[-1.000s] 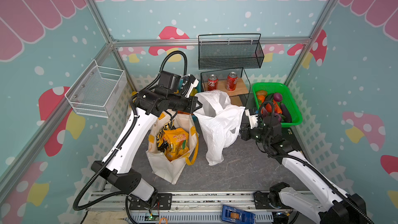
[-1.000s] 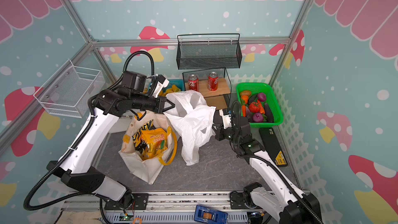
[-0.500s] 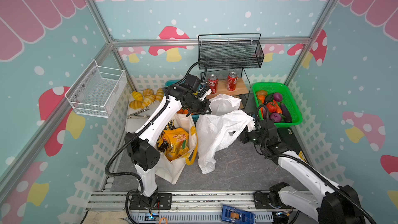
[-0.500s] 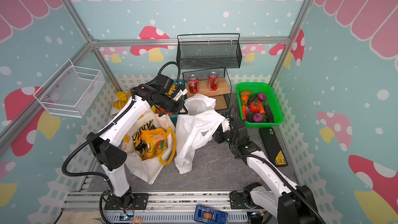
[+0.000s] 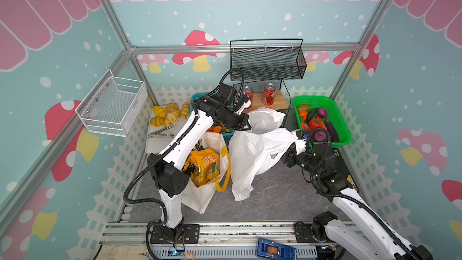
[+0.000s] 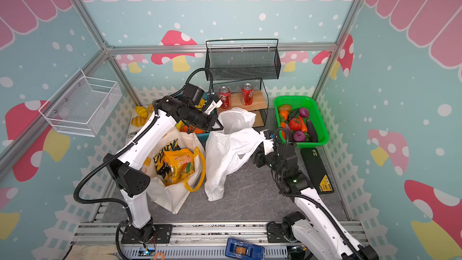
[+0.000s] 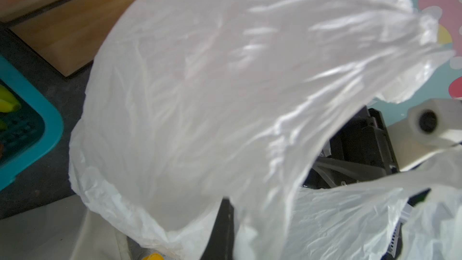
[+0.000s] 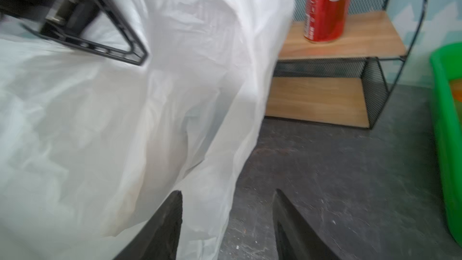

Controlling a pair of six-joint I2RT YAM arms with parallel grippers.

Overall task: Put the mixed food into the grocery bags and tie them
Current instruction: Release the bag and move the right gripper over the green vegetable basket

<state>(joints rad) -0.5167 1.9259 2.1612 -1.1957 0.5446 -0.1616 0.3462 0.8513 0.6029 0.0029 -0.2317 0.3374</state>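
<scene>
The bag (image 5: 250, 156) is white, thin and full of crinkles. It sits in the middle of the floor (image 5: 275, 196), between the tote and the right arm. Its long way runs from its bottom end near the front up to its open top by the shelf (image 5: 272, 101). The open top faces up and back. 1 side of the top stretches out to the right.

The left claw (image 5: 243, 127) is shut tight. It pinches the bag's top edge on the left side. The right claw (image 8: 228, 193) has its 2 fingers spread apart. A bit of the bag hangs loose between them, and they do not squeeze it.

The tote (image 5: 197, 201) is cream with yellow handles. It stands up just left of the bag, with its mouth open to the top. 2 packets poke up inside it: an orange packet (image 5: 203, 168) and a yellow and black packet (image 6: 163, 151).

The veggies (image 5: 316, 123) lie in the green basket (image 5: 312, 98) at the back right, well apart from the tote.
</scene>
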